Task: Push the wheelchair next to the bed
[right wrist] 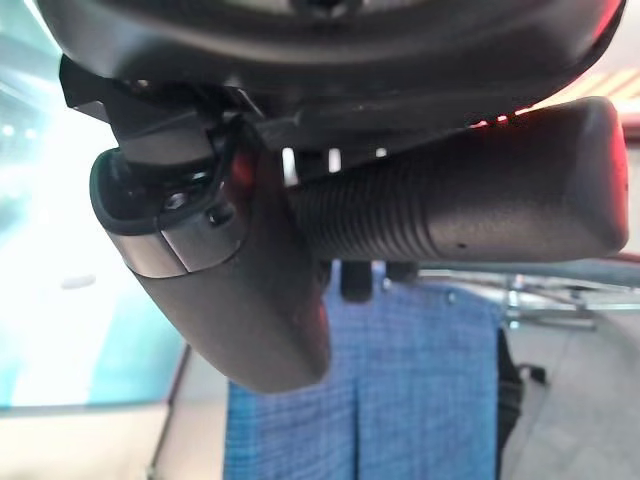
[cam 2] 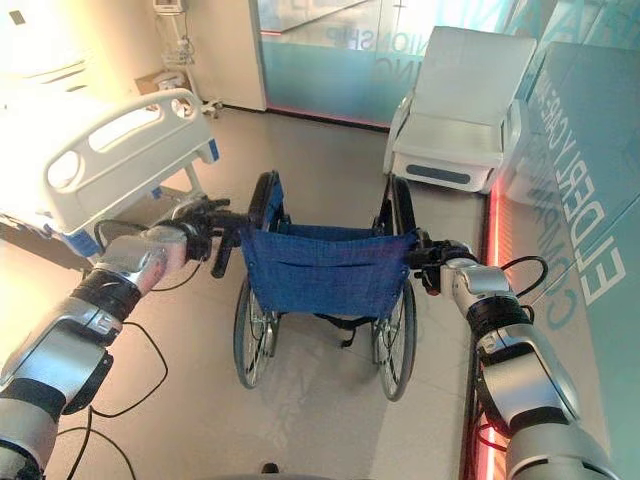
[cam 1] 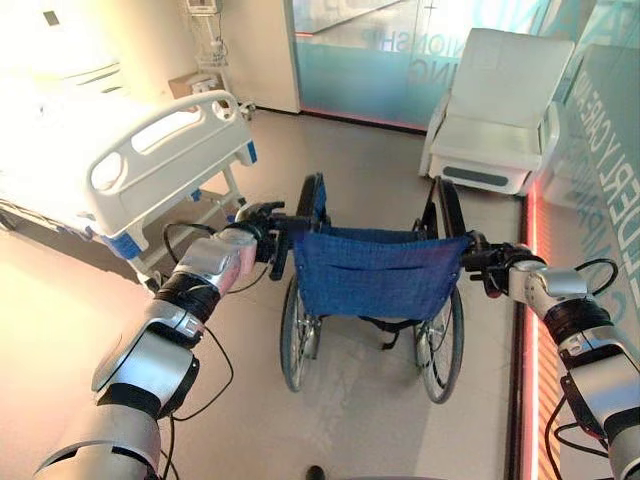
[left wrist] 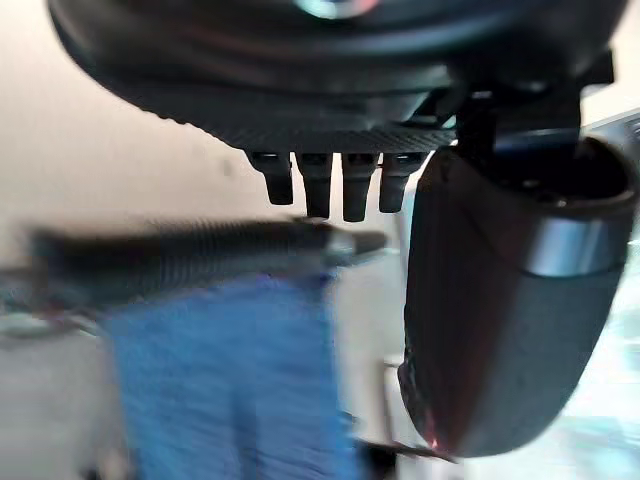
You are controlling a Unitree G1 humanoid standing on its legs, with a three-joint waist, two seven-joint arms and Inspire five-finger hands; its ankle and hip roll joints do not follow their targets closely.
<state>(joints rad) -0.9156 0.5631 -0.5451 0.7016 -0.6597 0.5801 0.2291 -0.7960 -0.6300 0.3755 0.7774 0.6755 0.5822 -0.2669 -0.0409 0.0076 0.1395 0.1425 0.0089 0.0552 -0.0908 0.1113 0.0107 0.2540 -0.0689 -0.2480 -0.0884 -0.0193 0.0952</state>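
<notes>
Gripped wheelchair [cam 1: 375, 290] by right push handle, right hand [cam 1: 487, 262] curled on it, left hand open at the left one; hospital bed [cam 1: 150, 165] ahead-left, nearer left arm.

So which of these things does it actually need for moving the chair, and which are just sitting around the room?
Part of the job:
- wheelchair
- bed
- left hand, at the left push handle
- right hand, curled round the right push handle

Just there:
- white armchair
- glass wall

Large mirrored white lettering on the glass wall [cam 1: 400, 50], reversed, not clearly legible
</notes>
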